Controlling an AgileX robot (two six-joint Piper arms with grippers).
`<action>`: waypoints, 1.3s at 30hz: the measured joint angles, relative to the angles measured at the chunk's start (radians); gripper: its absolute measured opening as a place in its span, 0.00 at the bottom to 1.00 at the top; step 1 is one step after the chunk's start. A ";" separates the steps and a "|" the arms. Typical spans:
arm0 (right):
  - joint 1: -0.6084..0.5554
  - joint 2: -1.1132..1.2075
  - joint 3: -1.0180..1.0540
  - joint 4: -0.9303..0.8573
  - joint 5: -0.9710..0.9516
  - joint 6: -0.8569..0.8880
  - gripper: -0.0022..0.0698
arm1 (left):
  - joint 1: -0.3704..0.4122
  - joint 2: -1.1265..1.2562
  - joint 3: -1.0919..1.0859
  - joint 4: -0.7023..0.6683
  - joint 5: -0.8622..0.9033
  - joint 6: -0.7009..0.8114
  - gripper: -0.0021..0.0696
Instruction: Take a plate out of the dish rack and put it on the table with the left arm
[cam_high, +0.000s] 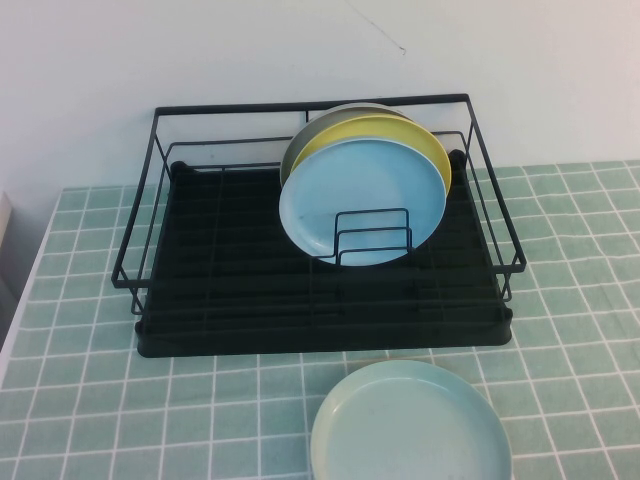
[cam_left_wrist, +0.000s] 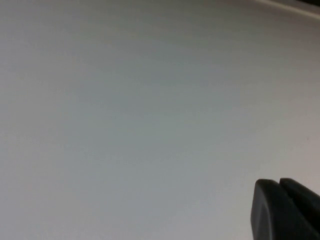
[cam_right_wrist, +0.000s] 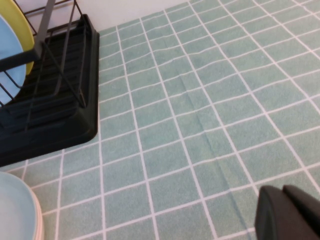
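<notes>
The sky-blue plate (cam_high: 362, 205) stands upright at the front of the small wire holder in the black dish rack (cam_high: 200, 300), on the pale green tiled table (cam_high: 90, 400). An edge of this plate also shows in the right wrist view (cam_right_wrist: 10, 60), inside the rack (cam_right_wrist: 60, 115). Neither arm shows in the high view. My left gripper (cam_left_wrist: 279, 184) is shut and empty, facing only a plain pale surface. My right gripper (cam_right_wrist: 283, 191) is shut and empty above bare tiles (cam_right_wrist: 200, 100), to the right of the rack.
A yellow plate (cam_high: 420, 135) and a grey-olive plate (cam_high: 330, 118) stand behind the blue one. A paler mint-green plate (cam_high: 410, 425) lies flat on the table in front of the rack, and its rim shows in the right wrist view (cam_right_wrist: 15, 210). A white wall stands behind the rack.
</notes>
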 joint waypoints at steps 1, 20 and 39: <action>0.000 0.000 0.000 0.000 0.000 0.000 0.03 | 0.000 0.000 -0.018 -0.001 0.000 -0.003 0.02; 0.000 0.000 0.000 0.000 0.000 0.000 0.03 | 0.000 0.387 -0.836 0.069 1.375 0.034 0.02; 0.000 0.000 0.000 0.000 0.000 0.000 0.03 | 0.000 0.926 -0.982 -1.072 1.737 1.243 0.02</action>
